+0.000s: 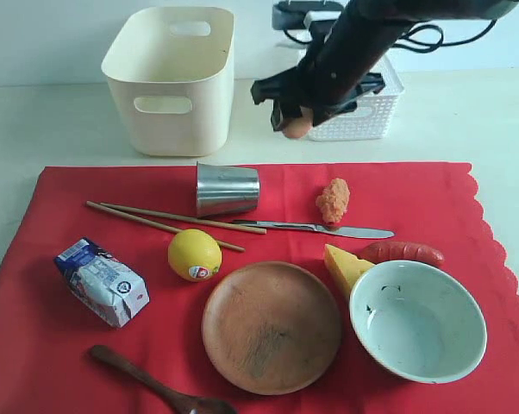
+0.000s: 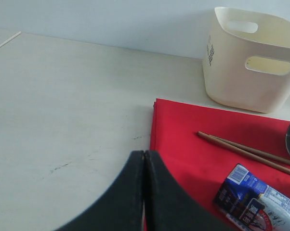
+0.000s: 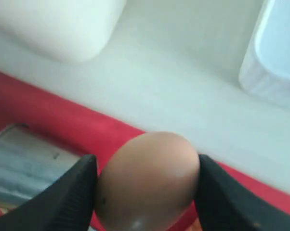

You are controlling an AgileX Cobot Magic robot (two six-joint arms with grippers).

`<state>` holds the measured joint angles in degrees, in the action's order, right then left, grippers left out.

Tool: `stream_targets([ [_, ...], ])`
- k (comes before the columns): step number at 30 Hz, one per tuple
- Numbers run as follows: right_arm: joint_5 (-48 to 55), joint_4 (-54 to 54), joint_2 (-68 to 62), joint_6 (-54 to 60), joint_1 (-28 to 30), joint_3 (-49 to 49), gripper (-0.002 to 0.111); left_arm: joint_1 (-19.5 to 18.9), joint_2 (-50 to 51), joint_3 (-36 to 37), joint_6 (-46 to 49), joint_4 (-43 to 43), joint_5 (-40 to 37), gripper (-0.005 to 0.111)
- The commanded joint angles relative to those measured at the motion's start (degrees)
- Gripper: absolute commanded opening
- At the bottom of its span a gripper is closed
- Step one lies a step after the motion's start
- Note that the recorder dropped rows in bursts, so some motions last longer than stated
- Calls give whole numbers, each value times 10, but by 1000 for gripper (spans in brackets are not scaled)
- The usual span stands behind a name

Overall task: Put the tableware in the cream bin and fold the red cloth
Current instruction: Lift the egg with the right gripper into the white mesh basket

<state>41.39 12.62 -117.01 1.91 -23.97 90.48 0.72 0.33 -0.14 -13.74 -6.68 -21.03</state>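
Six pieces of tableware lie on the red cloth (image 1: 432, 194), and none is in the cream bin (image 1: 160, 134), which stands just off the cloth at eleven o'clock.

On the outside camera I see the tumbler (image 1: 227, 188) on its side at twelve. The chopsticks (image 1: 169, 220) and knife (image 1: 328, 229) lie across the middle, with the plate (image 1: 271, 326) at six, the bowl (image 1: 417, 321) at five and the spoon (image 1: 156, 390) at seven. My right gripper (image 1: 296, 125) hangs over the cloth's far edge, between the bin and the white basket (image 1: 367, 116) at one o'clock, clamped on the egg (image 1: 299, 129). The egg is food. If I drift towards eleven, it lands in the wrong container.

The left wrist camera shows my left gripper (image 2: 144, 156) pressed shut on nothing. It sits above bare table off the cloth's near left side, short of the chopsticks and the carton (image 2: 256, 199). Sweeping in like that could ruck the cloth or roll the chopsticks.

The right wrist camera shows the fingers (image 3: 75, 192) pinching the egg across its smooth middle, with the tumbler beneath and off to one side. I judge the grip delicate. Squeeze harder and the shell cracks; slacken and the egg drops onto steel or onto the cloth, soiling the fabric I must fold.
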Motion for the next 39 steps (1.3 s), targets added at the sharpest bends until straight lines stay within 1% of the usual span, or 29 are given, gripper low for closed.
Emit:
stream_targets([
  [1, -22, -36, 19, 4, 1, 44, 0, -2, -3, 1, 0, -2, 4, 0],
  [4, -31, -57, 15, 4, 8, 81, 0, -2, -3, 1, 0, -2, 4, 0],
  [8, -44, -73, -8, -15, 32, 124, 0, -2, -3, 1, 0, -2, 4, 0],
  [13, -64, -77, -105, -19, 73, 196, 0, -2, -3, 1, 0, -2, 4, 0],
  [18, -66, -98, -193, -19, 83, 257, 0, -2, -3, 1, 0, -2, 4, 0],
  [22, -60, -119, -216, -19, 83, 261, 0, -2, -3, 1, 0, -2, 4, 0],
  [27, -52, -111, -220, -19, 83, 261, 0, -2, -3, 1, 0, -2, 4, 0],
  [30, -47, -78, -220, -19, 83, 261, 0, -2, -3, 1, 0, -2, 4, 0],
  [34, -24, -29, -220, 26, 83, 261, 0, -2, -3, 1, 0, -2, 4, 0],
  [39, -10, -21, -220, 34, 79, 261, 0, -2, -3, 1, 0, -2, 4, 0],
])
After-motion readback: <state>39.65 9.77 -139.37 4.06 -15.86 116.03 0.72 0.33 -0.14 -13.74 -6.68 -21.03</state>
